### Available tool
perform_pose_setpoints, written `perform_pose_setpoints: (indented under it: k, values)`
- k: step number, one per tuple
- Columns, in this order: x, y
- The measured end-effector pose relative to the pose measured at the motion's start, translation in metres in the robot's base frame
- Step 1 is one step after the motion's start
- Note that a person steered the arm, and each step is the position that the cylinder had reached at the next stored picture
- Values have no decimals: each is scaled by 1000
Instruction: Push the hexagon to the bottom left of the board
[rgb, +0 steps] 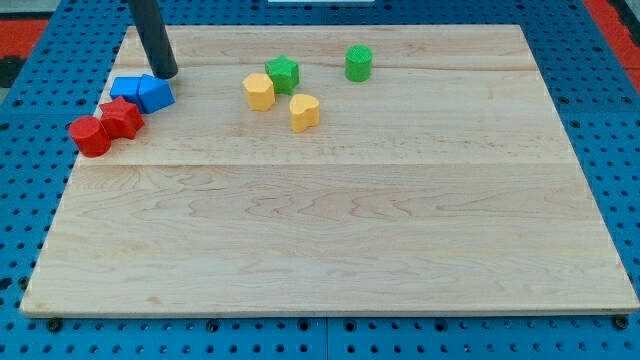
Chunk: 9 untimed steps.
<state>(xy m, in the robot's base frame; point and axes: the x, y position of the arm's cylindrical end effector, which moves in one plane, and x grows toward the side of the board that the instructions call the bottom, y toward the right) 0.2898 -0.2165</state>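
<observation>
Simply a yellow hexagon (258, 91), upright beside green star (283, 72).

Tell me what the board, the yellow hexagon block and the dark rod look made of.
Board: pale wood, matte, with visible grain and plank seams. Yellow hexagon block: likely plastic or painted wood, uniform colour, faint sheen. Dark rod: smooth, black, possibly metal or plastic; my tip sits just above the blue blocks.
</observation>
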Motion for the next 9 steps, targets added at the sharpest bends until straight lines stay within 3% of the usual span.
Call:
perform_pose_setpoints:
  k: [2,7,9]
  values:
    - [-44,25]
    - [-43,26]
    - [-22,30]
